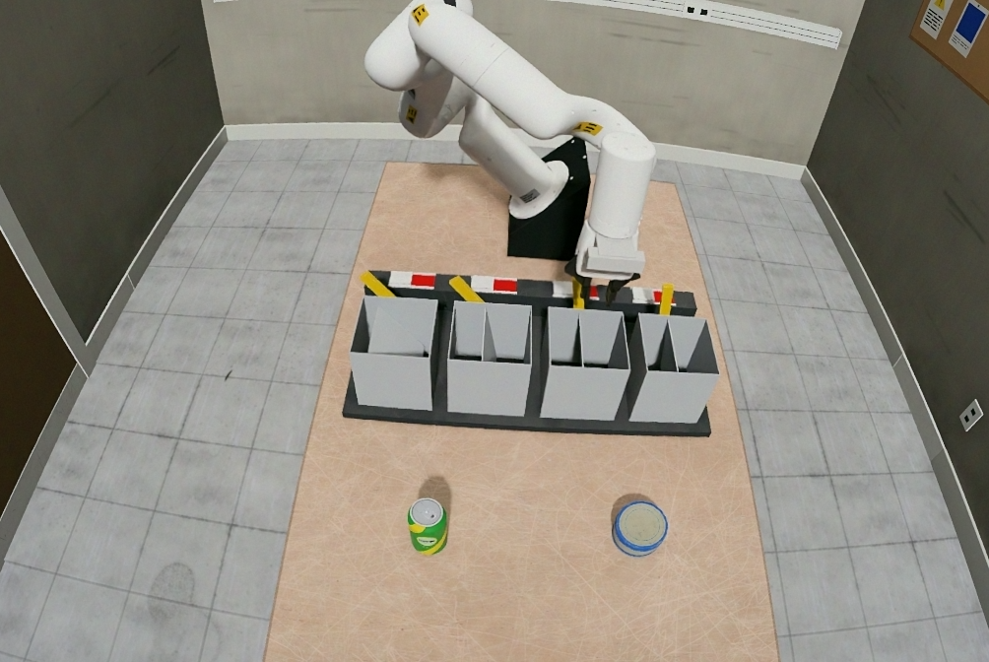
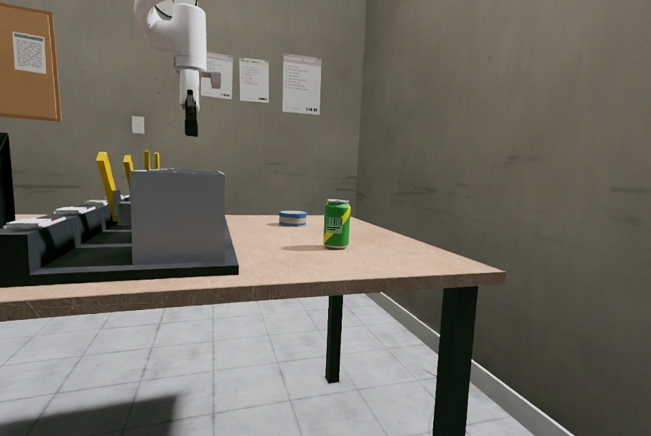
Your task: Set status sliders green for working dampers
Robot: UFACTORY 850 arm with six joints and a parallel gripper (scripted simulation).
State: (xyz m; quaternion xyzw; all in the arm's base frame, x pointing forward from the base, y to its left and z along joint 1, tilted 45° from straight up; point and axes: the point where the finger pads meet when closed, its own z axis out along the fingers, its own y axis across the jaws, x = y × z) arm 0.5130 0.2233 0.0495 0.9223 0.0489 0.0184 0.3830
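Four grey open-topped dampers [image 1: 393, 379] [image 1: 488, 386] [image 1: 583, 392] [image 1: 671, 398] stand in a row on a dark base [image 1: 511, 421] [image 2: 131, 270]. Each has a yellow lever at its back. The first lever [image 1: 376, 284] and the second lever [image 1: 465, 289] lean left. The third lever [image 1: 577, 297] and the fourth lever [image 1: 666, 298] stand upright. Behind them runs the slider rail [image 1: 535, 289]; every slider shows a white cover beside red, such as the first slider's red patch [image 1: 423, 280]. My gripper [image 1: 595, 293] [image 2: 190, 123] is partly open and empty. It hangs in the air above the third damper's lever.
A green can [image 1: 427, 526] [image 2: 336, 224] and a blue round tin [image 1: 639, 528] [image 2: 292, 218] stand on the front part of the wooden table [image 1: 511, 593] [image 2: 388, 262]. The black robot pedestal [image 1: 551, 226] stands behind the rail.
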